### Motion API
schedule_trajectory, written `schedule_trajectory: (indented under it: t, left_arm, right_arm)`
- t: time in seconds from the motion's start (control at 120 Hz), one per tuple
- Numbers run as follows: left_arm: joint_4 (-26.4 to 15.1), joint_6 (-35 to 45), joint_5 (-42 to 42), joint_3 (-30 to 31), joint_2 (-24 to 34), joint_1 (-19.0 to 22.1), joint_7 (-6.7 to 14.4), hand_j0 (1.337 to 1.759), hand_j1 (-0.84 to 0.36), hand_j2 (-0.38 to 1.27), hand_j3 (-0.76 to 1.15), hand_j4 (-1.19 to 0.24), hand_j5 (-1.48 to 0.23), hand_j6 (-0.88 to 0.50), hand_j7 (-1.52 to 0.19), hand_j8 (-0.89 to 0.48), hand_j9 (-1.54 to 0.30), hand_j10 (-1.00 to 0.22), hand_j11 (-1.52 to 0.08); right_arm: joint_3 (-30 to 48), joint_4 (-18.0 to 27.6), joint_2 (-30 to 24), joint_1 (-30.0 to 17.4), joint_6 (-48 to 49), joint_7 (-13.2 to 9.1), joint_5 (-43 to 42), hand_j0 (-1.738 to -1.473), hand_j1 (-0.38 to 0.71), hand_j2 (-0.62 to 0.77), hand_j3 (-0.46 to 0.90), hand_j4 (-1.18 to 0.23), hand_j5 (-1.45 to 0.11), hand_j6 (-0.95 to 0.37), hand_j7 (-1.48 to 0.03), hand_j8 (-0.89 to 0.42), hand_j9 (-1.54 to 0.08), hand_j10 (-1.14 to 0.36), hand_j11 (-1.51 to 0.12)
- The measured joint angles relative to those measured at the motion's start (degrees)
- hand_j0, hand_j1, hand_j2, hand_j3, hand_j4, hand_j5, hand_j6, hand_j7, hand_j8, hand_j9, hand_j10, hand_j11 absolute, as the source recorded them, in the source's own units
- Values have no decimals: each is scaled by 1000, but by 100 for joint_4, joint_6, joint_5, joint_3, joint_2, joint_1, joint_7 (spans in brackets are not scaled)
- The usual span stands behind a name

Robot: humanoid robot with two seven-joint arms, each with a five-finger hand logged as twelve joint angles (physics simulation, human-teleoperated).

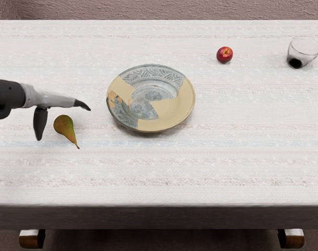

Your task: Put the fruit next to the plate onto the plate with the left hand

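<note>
Head view down onto a pale, faintly striped table (201, 167). Near the middle, a shallow plate (186, 102), tan around the rim, grey-blue inside, with a leaf-like pattern along the far edge; only glaze and pattern showing in its hollow. Left of the plate and apart from it, flat on the table: a pear (65, 128), green shading to russet, thin stem end pointing toward the near right. Not on the plate.

Reaching in from the left edge, the left hand (48, 102), grey with dark fingertips, open and gripping nothing: one finger stretched rightward above the pear, another hanging down just left of it. Pear below and between the two, close to the hanging finger; contact impossible to judge.

Far right, near the back edge, a clear glass (304, 51), standing upright, with a dark blob (295, 63) at its lower side, too small to identify. Between glass and plate, well apart from both, a small red fruit (224, 54) resting on the table. Beyond the far edge, a strip of purplish wall (148, 9).
</note>
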Motion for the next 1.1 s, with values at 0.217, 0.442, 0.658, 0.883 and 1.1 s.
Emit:
schedule_trajectory:
  t: [0.217, 0.442, 0.658, 0.883, 1.1]
  left_arm:
    - [0, 470, 167, 91, -80, 189, 0, 1658, 135, 38, 0, -185, -235, -186, -235, -185, -234, -184, -234]
    - [43, 831, 279, 131, -140, 315, 0, 1658, 111, 42, 0, -204, -261, -205, -260, -205, -260, -203, -260]
    - [67, 1161, 323, 135, -141, 397, 23, 1658, 96, 45, 0, -217, -277, -218, -277, -218, -277, -216, -277]
    - [97, 1353, 293, 136, -198, 540, 172, 1658, 75, 49, 0, -234, -300, -235, -299, -235, -299, -234, -299]
    - [162, 1384, 280, 135, -263, 613, 245, 1658, 48, 53, 0, -257, -329, -258, -329, -257, -328, -256, -328]
  right_arm:
    - [0, 0, 0, 2, 0, 0, 0, -1658, -320, -5, 0, -24, -31, -24, -31, -24, -31, -24, -31]
    - [0, 0, 0, 0, 0, 0, 0, -1658, -320, -5, 0, -24, -31, -24, -31, -24, -31, -24, -31]
    - [0, 0, 0, 1, 0, 0, 0, -1658, -320, -5, 0, -24, -31, -24, -31, -24, -31, -24, -31]
    - [0, 0, 0, 1, 0, -1, 0, -1658, -320, -5, 0, -24, -31, -24, -31, -24, -31, -24, -31]
    - [0, 0, 0, 1, 0, 0, 0, -1658, -320, -5, 0, -24, -31, -24, -31, -24, -31, -24, -31]
